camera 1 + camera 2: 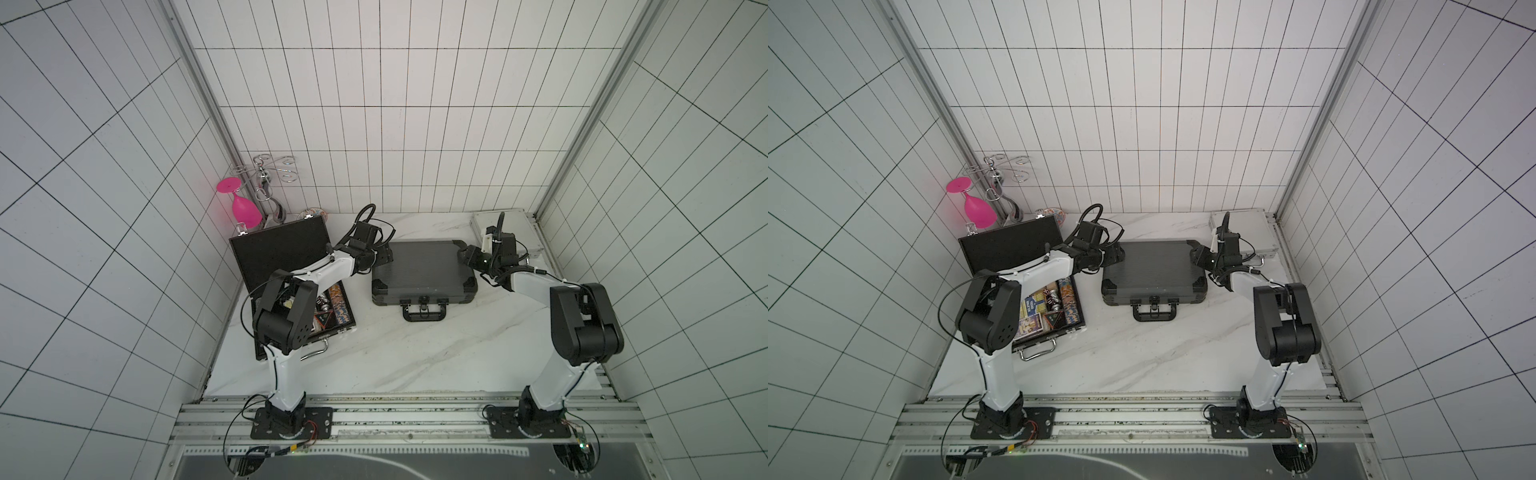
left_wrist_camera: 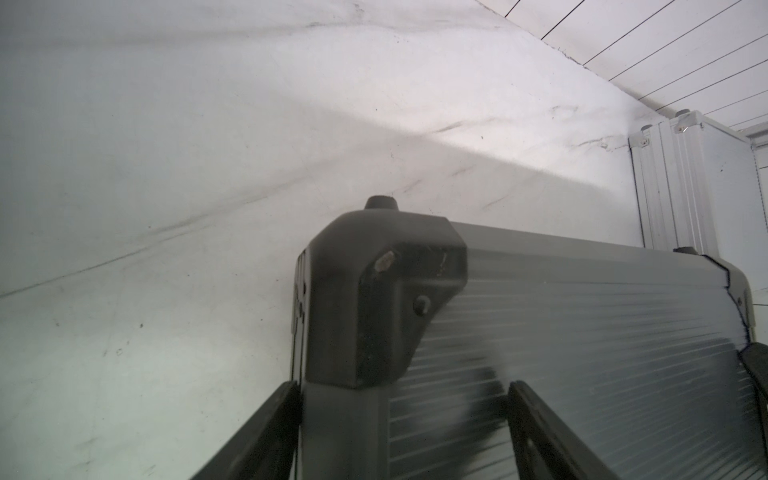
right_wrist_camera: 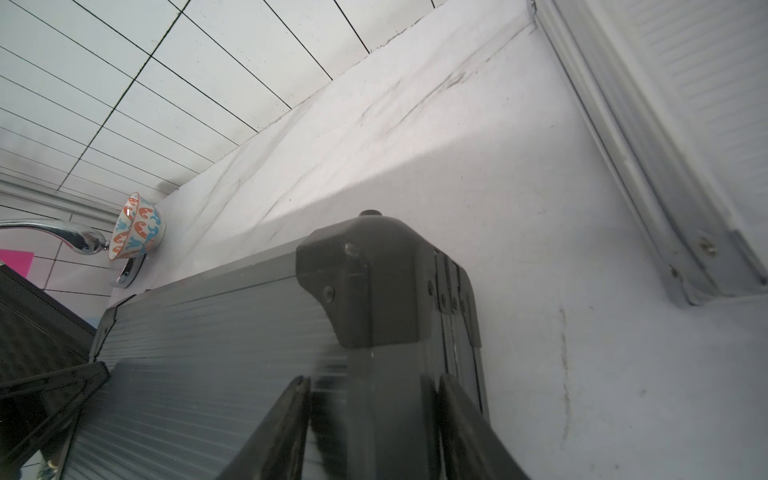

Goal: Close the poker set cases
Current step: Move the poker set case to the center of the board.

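Note:
The dark grey case [image 1: 424,270] [image 1: 1154,270] lies in the middle of the table with its lid down and its handle toward the front. My left gripper [image 1: 384,253] [image 2: 401,386] is open at its far left black corner [image 2: 374,299], one finger beside the case's side and one over the ribbed lid. My right gripper [image 1: 463,255] [image 3: 370,380] is open over the far right corner [image 3: 374,282]. The flat black case [image 1: 278,253] [image 1: 1013,253] stands open at the left, lid upright, cards and chips showing. The silver case [image 1: 528,232] [image 2: 698,183] lies shut at the back right.
A pink glass [image 1: 245,208] hangs upside down on a chrome rack [image 1: 266,174] in the back left corner. A patterned bowl [image 3: 137,226] sits by the back wall behind the black case. Tiled walls close in three sides.

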Robot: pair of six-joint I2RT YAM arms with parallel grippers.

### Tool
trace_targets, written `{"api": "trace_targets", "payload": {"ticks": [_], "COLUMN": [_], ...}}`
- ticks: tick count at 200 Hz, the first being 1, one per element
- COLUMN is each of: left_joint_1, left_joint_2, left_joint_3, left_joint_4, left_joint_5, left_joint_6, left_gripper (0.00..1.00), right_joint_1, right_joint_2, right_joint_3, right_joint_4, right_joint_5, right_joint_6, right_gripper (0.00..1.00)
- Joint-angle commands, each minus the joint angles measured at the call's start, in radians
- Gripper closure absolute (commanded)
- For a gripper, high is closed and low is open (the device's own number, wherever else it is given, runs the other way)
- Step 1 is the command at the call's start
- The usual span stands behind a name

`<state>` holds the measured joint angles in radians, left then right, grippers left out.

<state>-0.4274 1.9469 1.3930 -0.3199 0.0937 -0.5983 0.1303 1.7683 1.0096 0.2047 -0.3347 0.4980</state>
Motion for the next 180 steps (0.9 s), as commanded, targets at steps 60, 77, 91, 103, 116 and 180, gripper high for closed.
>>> {"api": "trace_targets", "payload": {"ticks": [60,77,91,103,116,180], "left_joint_1": [-0.127,-0.194,-0.224,-0.233,-0.232,-0.243], "left_joint_2": [-0.267,-0.315,-0.341,-0.342,-0.320,-0.200], "left_joint_3": [-0.101,-0.117,-0.137,-0.148,-0.141,-0.146], "left_joint_4": [-0.274,-0.303,-0.291,-0.274,-0.267,-0.152], "left_joint_5": [-0.127,-0.216,-0.226,-0.215,-0.206,-0.025], "left_joint_6": [0.101,0.100,0.089,0.083,0.075,0.084], "left_gripper": [0.15,0.15,0.15,0.15,0.15,0.21], "right_joint_1": [0.084,0.108,0.127,0.136,0.135,0.235], "right_joint_2": [-0.249,-0.346,-0.421,-0.467,-0.505,-0.608], "right_joint_3": [-0.048,-0.097,-0.133,-0.163,-0.203,-0.296], "right_joint_4": [-0.463,-0.493,-0.507,-0.568,-0.582,-0.518], "right_joint_5": [0.050,0.075,0.080,0.092,0.109,-0.032], "right_joint_6": [-0.055,-0.045,-0.040,-0.047,-0.049,-0.017], "right_gripper": [0.41,0.41,0.41,0.41,0.41,0.51]}}
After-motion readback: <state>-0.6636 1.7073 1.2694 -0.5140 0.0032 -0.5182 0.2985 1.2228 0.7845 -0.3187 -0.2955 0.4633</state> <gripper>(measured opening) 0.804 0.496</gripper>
